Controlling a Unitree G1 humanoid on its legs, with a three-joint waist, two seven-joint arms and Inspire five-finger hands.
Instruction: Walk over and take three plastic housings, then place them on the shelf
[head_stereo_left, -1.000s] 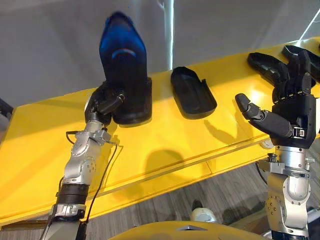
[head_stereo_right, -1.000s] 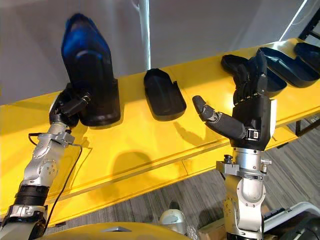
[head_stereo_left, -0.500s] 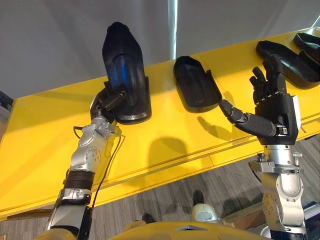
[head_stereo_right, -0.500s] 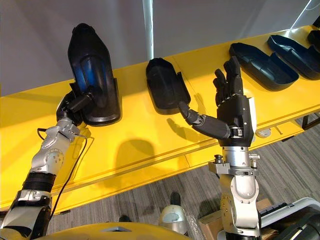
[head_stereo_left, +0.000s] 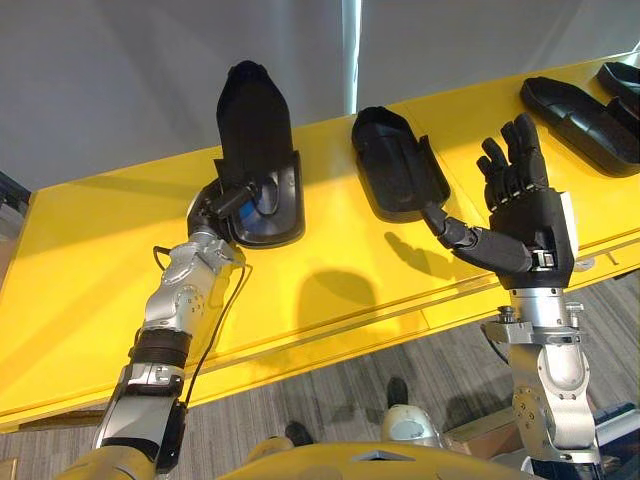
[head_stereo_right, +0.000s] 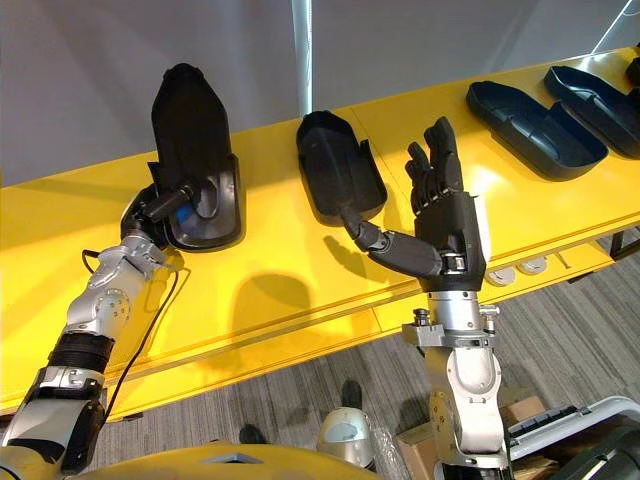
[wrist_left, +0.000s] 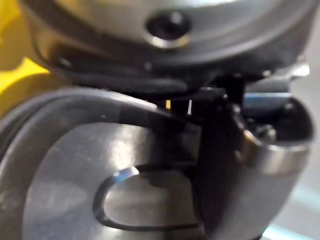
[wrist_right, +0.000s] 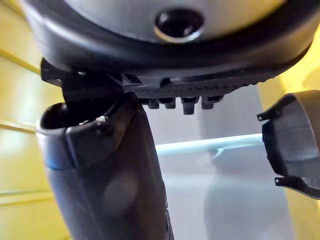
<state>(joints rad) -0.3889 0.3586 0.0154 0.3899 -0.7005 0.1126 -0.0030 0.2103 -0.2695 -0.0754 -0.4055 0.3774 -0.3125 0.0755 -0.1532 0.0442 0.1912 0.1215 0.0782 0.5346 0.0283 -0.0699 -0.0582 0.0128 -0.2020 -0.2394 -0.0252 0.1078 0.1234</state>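
left hand (head_stereo_left: 222, 205) clamped on tilted housing (head_stereo_left: 255, 130) at shelf (head_stereo_left: 330, 275) back edge, right hand (head_stereo_left: 525, 225) fingers spread by 2nd housing (head_stereo_left: 395, 165), bare yellow btwn, right eye view: 2 more housings (head_stereo_right: 535, 115) far right

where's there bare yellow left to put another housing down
Widest bare patch: the shelf left of the held housing in the left hand. A bare strip runs along the front edge, and a narrower gap separates held housing from middle housing. The open right hand crowds the middle housing's right; other housings fill the far right end.
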